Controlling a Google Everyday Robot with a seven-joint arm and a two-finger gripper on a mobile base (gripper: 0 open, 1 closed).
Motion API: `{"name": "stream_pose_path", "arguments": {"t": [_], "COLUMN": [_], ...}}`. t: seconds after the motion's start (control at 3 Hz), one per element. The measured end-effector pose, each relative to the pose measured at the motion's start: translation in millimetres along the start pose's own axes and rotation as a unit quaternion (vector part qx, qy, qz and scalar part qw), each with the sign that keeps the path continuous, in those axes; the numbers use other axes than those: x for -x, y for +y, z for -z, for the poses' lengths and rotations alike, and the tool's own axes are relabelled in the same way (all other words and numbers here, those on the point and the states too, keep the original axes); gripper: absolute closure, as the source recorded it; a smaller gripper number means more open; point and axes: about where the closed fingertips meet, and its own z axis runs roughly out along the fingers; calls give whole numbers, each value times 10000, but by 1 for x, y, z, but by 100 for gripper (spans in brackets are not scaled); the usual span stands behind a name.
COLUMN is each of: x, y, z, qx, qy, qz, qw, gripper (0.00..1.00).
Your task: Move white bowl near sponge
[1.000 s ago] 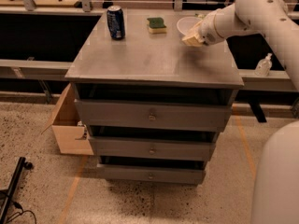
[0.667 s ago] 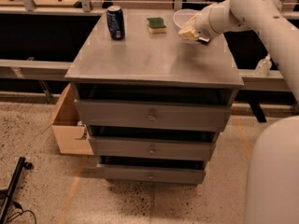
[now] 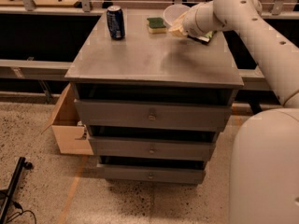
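The white bowl (image 3: 174, 13) is at the back of the grey cabinet top (image 3: 149, 59), just right of the sponge (image 3: 156, 24), which is dark green on top with a yellow base. My gripper (image 3: 180, 29) comes in from the right and is shut on the bowl's near rim, holding it tilted. The bowl's lower part is hidden behind the gripper, so I cannot tell whether it touches the top.
A blue soda can (image 3: 115, 22) stands at the back left of the top. A green snack bag (image 3: 205, 36) lies partly under my arm at the right. The cabinet has three drawers (image 3: 149, 115). A cardboard box (image 3: 70, 129) sits on the floor at the left.
My gripper has moved left and towards the back with the white bowl, bringing it close to the sponge. The can and sponge have not moved.
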Motion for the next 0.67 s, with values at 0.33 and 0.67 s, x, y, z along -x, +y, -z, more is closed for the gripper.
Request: {"name": "stream_pose_path", "arguments": {"t": [0.33, 0.67], "x": [2, -3], "y": [-3, -8], "z": [-19, -35], "qx": [-71, -116], "qy": [36, 132], "qz": [53, 68], "qw": [10000, 9998], "gripper": [100, 82]}}
